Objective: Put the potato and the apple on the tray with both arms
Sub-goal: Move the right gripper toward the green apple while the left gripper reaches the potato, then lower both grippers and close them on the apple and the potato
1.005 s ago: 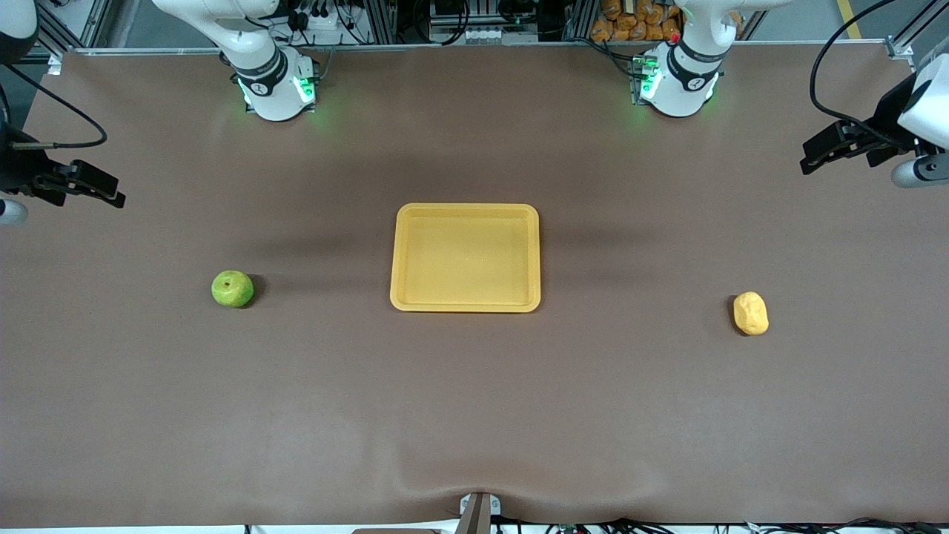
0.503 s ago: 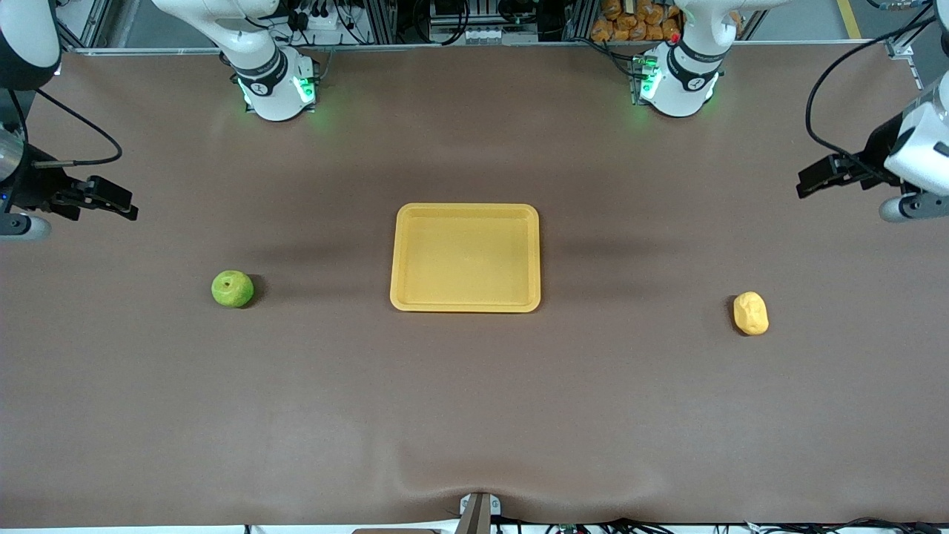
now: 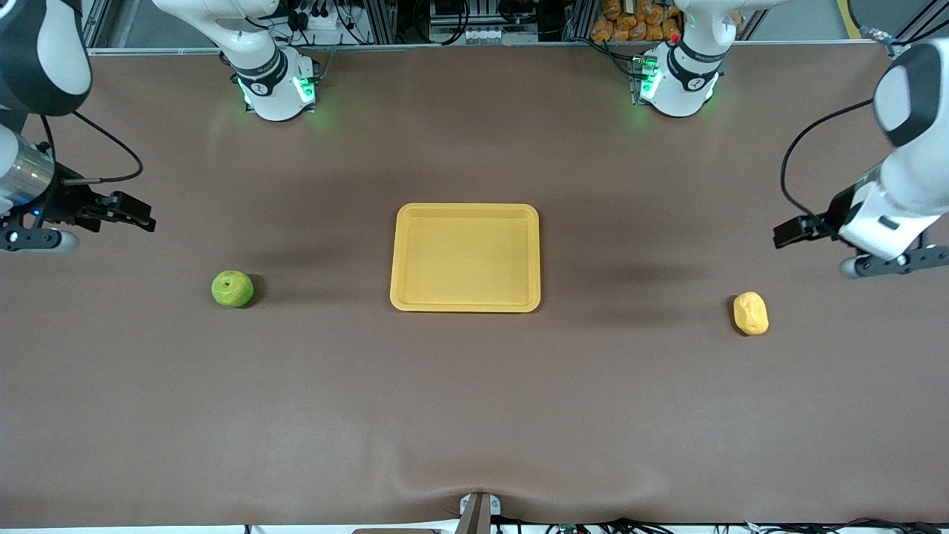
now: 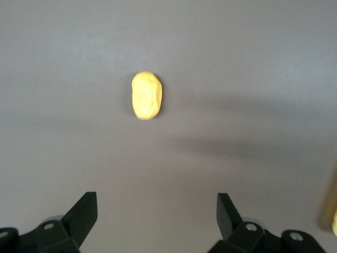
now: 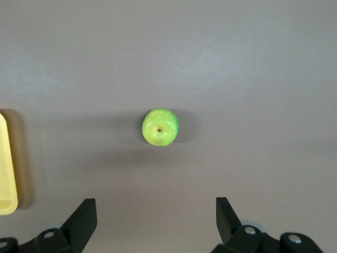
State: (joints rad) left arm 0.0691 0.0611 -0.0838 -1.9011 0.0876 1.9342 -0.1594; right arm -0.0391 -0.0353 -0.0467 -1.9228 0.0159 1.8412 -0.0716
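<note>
Well apart: apple, tray, potato.

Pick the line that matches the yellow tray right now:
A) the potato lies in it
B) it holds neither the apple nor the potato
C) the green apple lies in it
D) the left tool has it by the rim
B: the tray has only bare yellow floor inside, with the green apple on the table toward the right arm's end and the potato on the table toward the left arm's end.
</note>
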